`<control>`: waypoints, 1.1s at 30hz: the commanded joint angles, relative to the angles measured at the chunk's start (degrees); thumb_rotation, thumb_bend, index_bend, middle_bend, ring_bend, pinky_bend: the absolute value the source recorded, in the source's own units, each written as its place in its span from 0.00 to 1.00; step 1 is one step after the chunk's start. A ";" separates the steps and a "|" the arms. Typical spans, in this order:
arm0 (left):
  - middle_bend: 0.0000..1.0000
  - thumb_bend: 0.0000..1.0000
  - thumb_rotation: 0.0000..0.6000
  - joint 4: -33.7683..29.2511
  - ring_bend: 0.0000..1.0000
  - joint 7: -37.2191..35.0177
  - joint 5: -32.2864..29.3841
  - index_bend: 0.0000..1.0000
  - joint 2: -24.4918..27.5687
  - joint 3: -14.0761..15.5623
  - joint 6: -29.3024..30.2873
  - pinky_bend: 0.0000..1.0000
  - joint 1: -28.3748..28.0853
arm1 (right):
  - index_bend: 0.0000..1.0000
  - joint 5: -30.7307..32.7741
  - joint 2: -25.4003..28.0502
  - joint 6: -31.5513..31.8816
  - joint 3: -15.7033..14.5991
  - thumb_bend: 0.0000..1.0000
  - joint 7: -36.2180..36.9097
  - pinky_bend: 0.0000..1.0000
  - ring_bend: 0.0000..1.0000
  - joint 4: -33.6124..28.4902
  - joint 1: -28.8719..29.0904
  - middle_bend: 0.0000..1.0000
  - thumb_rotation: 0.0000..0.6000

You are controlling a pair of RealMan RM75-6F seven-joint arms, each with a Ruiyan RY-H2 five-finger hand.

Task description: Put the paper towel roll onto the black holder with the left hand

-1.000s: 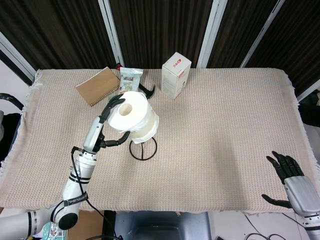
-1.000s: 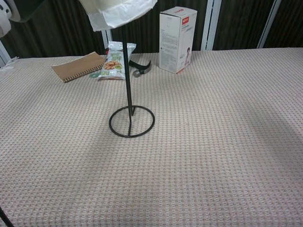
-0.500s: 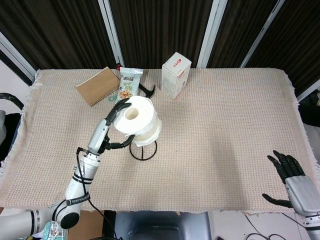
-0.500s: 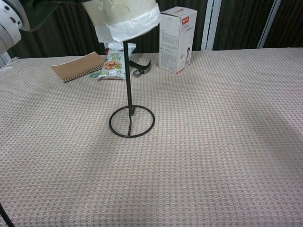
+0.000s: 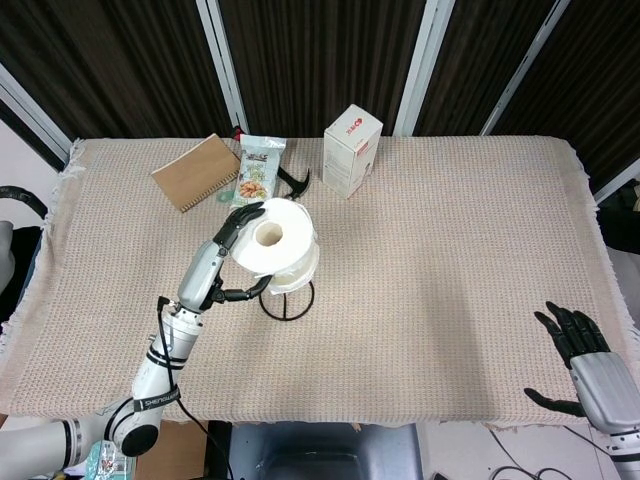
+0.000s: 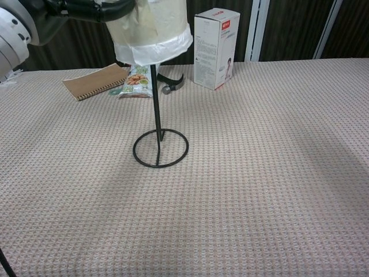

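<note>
The left hand [image 5: 222, 262] grips the paper towel roll [image 5: 272, 240], fingers wrapped around its side. The roll's core is upright and sits over the top of the black holder [image 6: 157, 135], whose vertical rod enters it from below (seating depth cannot be told). The right hand [image 5: 578, 358], fingers spread and empty, rests well apart at the near table edge. The beige woven tablecloth [image 5: 460, 230] fronts dark curtains.

dark ribbed wall panels [image 5: 320, 50] | white uprights [image 5: 223, 60] | beige woven tablecloth [image 5: 450, 230]
</note>
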 commanded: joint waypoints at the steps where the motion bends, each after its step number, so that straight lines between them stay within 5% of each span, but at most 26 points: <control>1: 0.13 0.45 1.00 -0.06 0.01 -0.08 0.20 0.08 0.20 0.20 0.17 0.11 0.19 | 0.00 -0.02 -0.02 -0.07 -0.02 0.06 0.01 0.00 0.00 -0.05 0.02 0.00 1.00; 33: 0.00 0.37 1.00 -3.22 0.00 -0.53 2.23 0.00 4.00 1.94 1.14 0.03 1.99 | 0.00 -0.50 -0.15 0.10 -0.18 0.06 -0.42 0.00 0.00 -0.03 -0.14 0.00 1.00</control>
